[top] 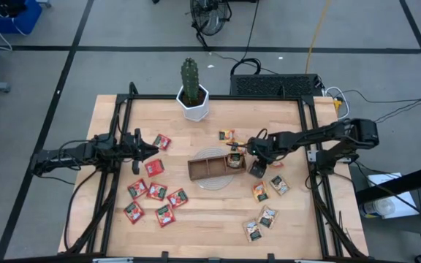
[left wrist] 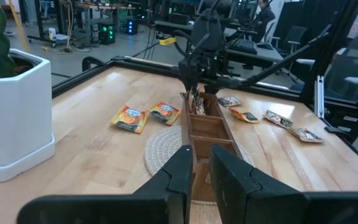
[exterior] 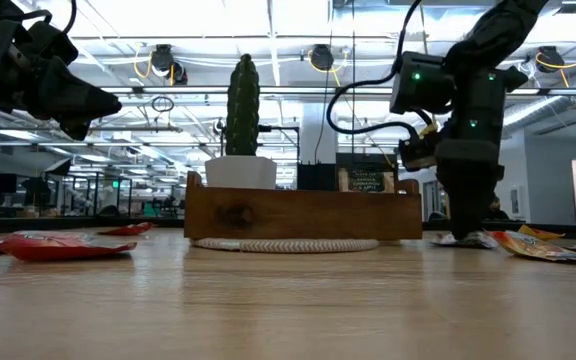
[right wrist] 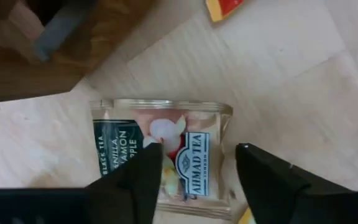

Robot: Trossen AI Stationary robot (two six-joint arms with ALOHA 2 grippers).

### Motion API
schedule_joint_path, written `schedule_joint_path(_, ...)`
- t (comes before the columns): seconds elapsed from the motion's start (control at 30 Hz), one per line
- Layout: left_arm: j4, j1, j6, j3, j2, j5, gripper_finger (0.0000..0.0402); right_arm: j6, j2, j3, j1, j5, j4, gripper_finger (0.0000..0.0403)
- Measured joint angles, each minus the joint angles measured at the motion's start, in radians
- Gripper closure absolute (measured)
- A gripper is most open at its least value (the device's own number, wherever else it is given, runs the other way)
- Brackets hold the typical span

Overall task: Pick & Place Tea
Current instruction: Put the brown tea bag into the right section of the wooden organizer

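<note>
A grey-white tea sachet [right wrist: 160,155] lies flat on the table just off the right end of the brown wooden tray [top: 205,166]. My right gripper [right wrist: 197,174] points down over it, open. One finger stands over the sachet's printed face and the other off its edge. A few sachets [top: 234,159] stand in the tray's right compartment. My left gripper [top: 148,150] hovers at the left, above the red sachets [top: 154,168], with a narrow gap between its fingers and nothing in it. My right gripper comes at the grey-white sachet from above, with one fingertip [right wrist: 146,171] over its face. Whether that fingertip touches the sachet, I cannot tell. The sachet lies flat on the table.
The tray sits on a round woven mat [top: 210,183]. A cactus in a white pot [top: 194,91] stands at the far edge. Orange and grey-white sachets [top: 269,188] lie near right, and two more [top: 227,135] lie beyond the tray. Black frame rails border the table.
</note>
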Motion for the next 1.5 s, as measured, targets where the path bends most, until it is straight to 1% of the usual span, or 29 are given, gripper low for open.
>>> schedule_joint_path(0.07, 0.000, 0.000, 0.000, 0.000, 0.000, 0.000, 0.0344, 0.000, 0.001, -0.001, 0.000, 0.004, -0.011, 0.0252)
schedule_joint_path(0.27, 0.000, 0.000, 0.000, 0.000, 0.000, 0.000, 0.0344, 0.000, 0.001, -0.001, 0.000, -0.005, -0.015, 0.0367)
schedule_joint_path(0.33, 0.000, 0.000, 0.000, 0.000, 0.000, 0.000, 0.0344, -0.001, 0.000, -0.001, 0.000, -0.006, -0.017, 0.0390)
schedule_joint_path(0.5, 0.000, 0.000, 0.000, 0.000, 0.000, 0.000, 0.0344, 0.021, -0.036, -0.001, 0.001, -0.002, -0.012, 0.0392)
schedule_joint_path(0.6, 0.000, 0.000, 0.000, 0.000, 0.000, 0.000, 0.0344, 0.049, -0.098, -0.007, 0.018, 0.024, -0.021, 0.0397)
schedule_joint_path(0.67, 0.000, 0.000, 0.000, 0.000, 0.000, 0.000, 0.0344, 0.076, -0.156, -0.010, 0.036, 0.063, -0.027, 0.0397)
schedule_joint_path(0.83, 0.000, 0.000, 0.000, 0.000, 0.000, 0.000, 0.0344, 0.146, -0.300, -0.007, 0.115, 0.235, 0.038, 0.0398)
schedule_joint_path(0.93, 0.000, 0.000, 0.000, 0.000, 0.000, 0.000, 0.0344, 0.157, -0.347, -0.006, 0.186, 0.376, 0.152, 0.0398)
schedule_joint_path(1.0, 0.000, 0.000, 0.000, 0.000, 0.000, 0.000, 0.0344, 0.149, -0.347, -0.006, 0.237, 0.471, 0.234, 0.0399)
schedule_joint_path(1.1, 0.000, 0.000, 0.000, 0.000, 0.000, 0.000, 0.0344, 0.129, -0.337, -0.004, 0.291, 0.550, 0.299, 0.0399)
schedule_joint_path(1.33, 0.000, 0.000, 0.000, 0.000, 0.000, 0.000, 0.0344, 0.134, -0.332, -0.004, 0.319, 0.600, 0.310, 0.0399)
schedule_joint_path(1.4, 0.000, 0.000, 0.000, 0.000, 0.000, 0.000, 0.0344, 0.121, -0.331, -0.004, 0.322, 0.631, 0.357, 0.0399)
schedule_joint_path(1.5, 0.000, 0.000, 0.000, 0.000, 0.000, 0.000, 0.0344, 0.057, -0.306, -0.003, 0.322, 0.667, 0.493, 0.0399)
